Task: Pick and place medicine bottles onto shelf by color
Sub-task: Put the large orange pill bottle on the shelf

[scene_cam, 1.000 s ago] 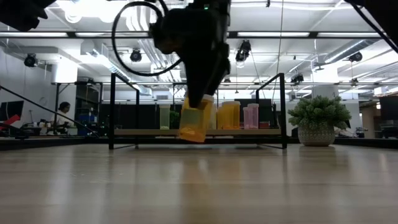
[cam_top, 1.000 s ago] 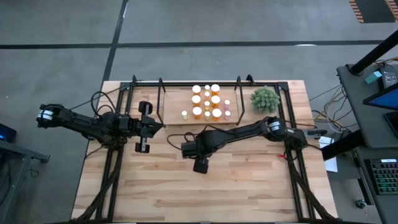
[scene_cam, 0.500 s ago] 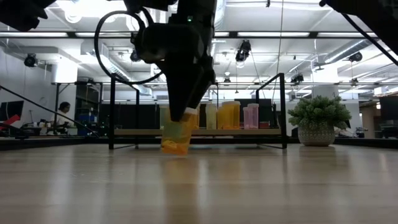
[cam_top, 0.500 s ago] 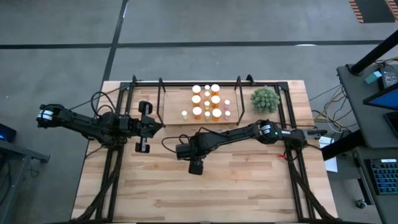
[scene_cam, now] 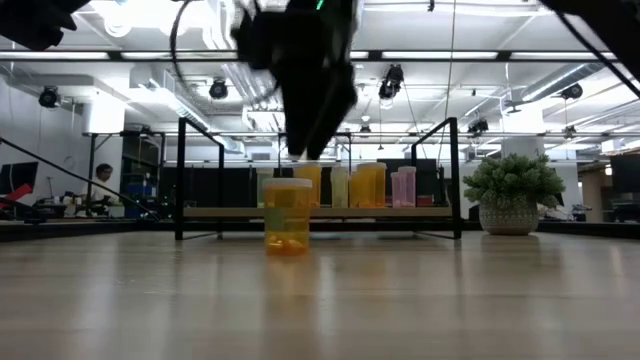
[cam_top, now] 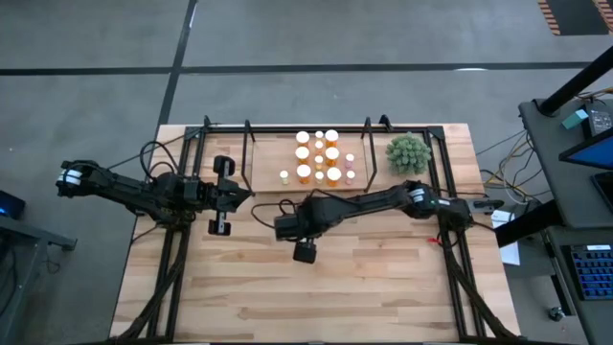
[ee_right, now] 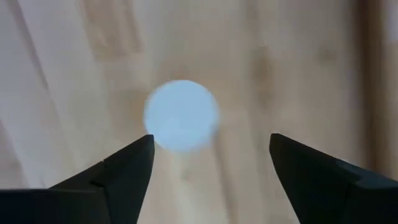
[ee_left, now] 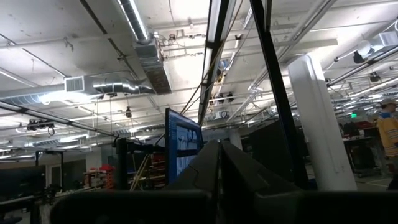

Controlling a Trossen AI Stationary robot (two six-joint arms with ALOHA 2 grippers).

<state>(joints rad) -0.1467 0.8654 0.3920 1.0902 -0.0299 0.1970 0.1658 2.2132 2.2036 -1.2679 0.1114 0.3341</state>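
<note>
One bottle stands upright alone on the table, in front of the shelf at the table's back edge. The other bottles cluster around the middle of the shelf, and a potted plant sits just beyond its right end.

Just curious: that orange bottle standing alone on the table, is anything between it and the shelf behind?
Nothing visible. The orange bottle stands upright on bare table, the open right claw above it; the shelf lies straight behind.

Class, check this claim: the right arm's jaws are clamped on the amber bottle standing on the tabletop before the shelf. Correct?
Not quite. The right gripper has its jaws open above the amber bottle, which stands free on the tabletop before the shelf. The low view shows it.
</note>
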